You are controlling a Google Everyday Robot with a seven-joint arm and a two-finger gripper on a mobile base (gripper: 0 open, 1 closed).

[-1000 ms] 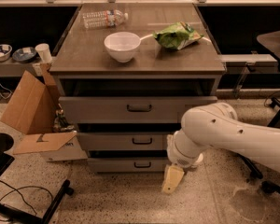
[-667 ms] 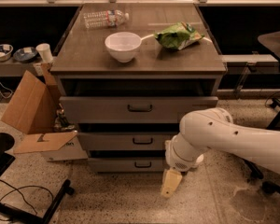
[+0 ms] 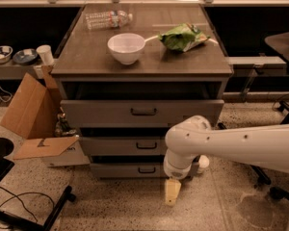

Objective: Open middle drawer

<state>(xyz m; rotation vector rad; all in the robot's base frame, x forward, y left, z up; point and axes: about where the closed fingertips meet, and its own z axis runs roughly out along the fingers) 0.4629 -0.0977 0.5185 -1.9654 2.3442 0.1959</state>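
The grey cabinet (image 3: 86,66) has three drawers. The middle drawer (image 3: 120,147) is the second grey front, with a small dark centre handle (image 3: 147,146); a dark gap shows above it. The taller top drawer (image 3: 101,113) stands a little way out. The slim bottom drawer (image 3: 120,170) is lowest. My white arm (image 3: 221,146) reaches in from the right and covers the right ends of the lower two fronts. My gripper (image 3: 172,192) points down at the floor, in front of the bottom drawer and below and to the right of the middle handle.
A white bowl (image 3: 126,47), a green bag (image 3: 183,36) and a water bottle (image 3: 107,19) lie on the cabinet top. An open cardboard box (image 3: 31,112) stands at the left. A black chair base (image 3: 33,213) is at the lower left. A dark desk (image 3: 284,44) is at the right.
My arm and gripper have shifted slightly left and down towards the floor. The drawers have not moved.
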